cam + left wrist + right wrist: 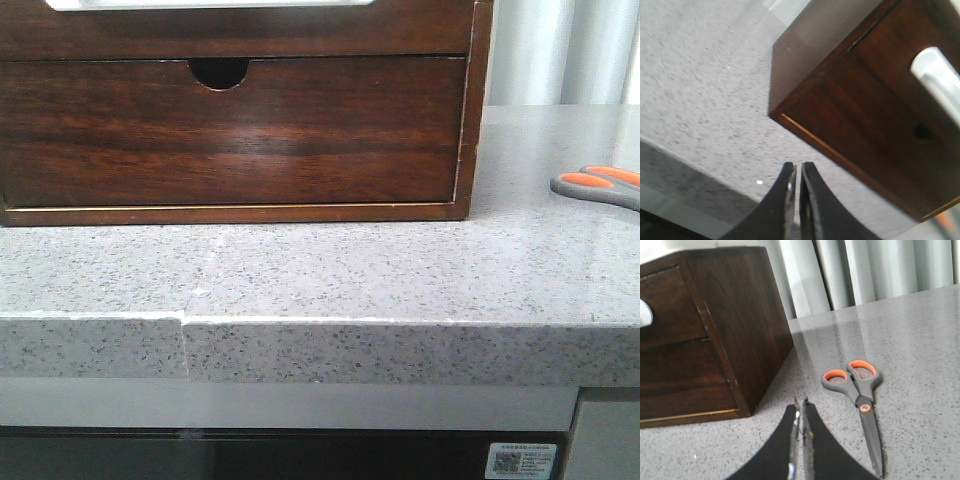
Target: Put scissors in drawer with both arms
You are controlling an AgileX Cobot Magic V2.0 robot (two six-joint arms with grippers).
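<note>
Beside the wooden cabinet, off its right side on the table, the scissors lie flat and closed. They look light, stiff and slick. Grip across the grey handles near the pivot. Left tool and right tool are both pressed together, empty.

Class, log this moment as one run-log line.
scissors: on counter, untouched | drawer: closed | left gripper: shut, empty | right gripper: shut, empty

Speckled grey counter carries a dark wooden cabinet (flush on the surface) and scissors lying flat, closed, near its right side.
</note>
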